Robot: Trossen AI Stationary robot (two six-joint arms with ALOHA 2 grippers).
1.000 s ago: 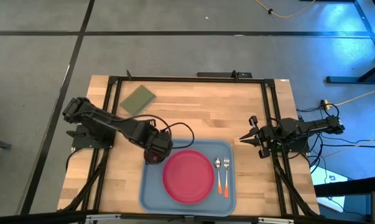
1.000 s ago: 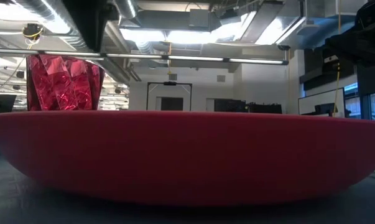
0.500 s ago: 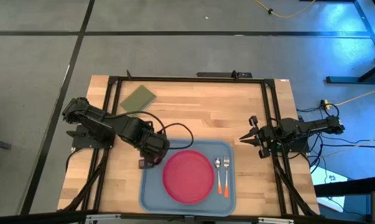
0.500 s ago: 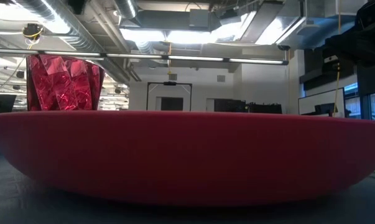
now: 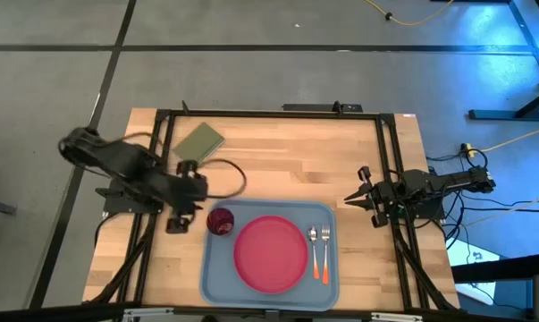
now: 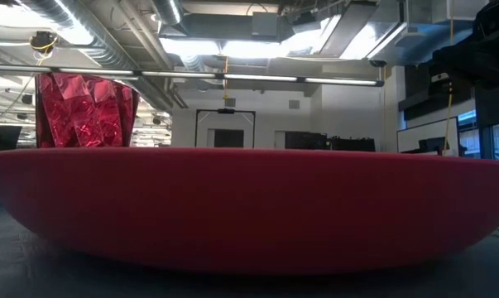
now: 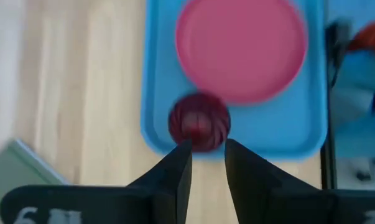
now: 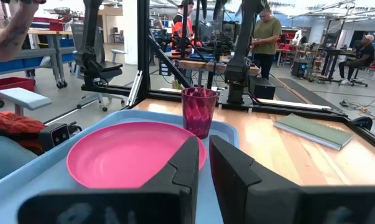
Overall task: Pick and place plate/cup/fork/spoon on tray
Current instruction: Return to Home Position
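The dark red cup (image 5: 220,221) stands upright on its base in the far left corner of the light blue tray (image 5: 217,277). The pink-red plate (image 5: 271,253) lies flat in the tray's middle. The fork and spoon (image 5: 319,253) lie side by side right of the plate; the spoon is the left one. My left gripper (image 5: 181,217) is open and empty, just left of the cup; the left wrist view shows the cup (image 7: 199,122) beyond its fingertips (image 7: 208,149). My right gripper (image 5: 349,199) is shut and empty at the table's right side.
An olive green pad (image 5: 198,143) lies at the table's far left. Bare wood lies beyond the tray's far edge. The plate (image 6: 249,207) fills the low view, with the cup (image 6: 83,112) behind it. Several people stand in the room beyond the table, in the right wrist view.
My left gripper has drawn back from the cup toward the table's left edge and now stands off the tray. The cup has stayed upright in the tray's far left corner.
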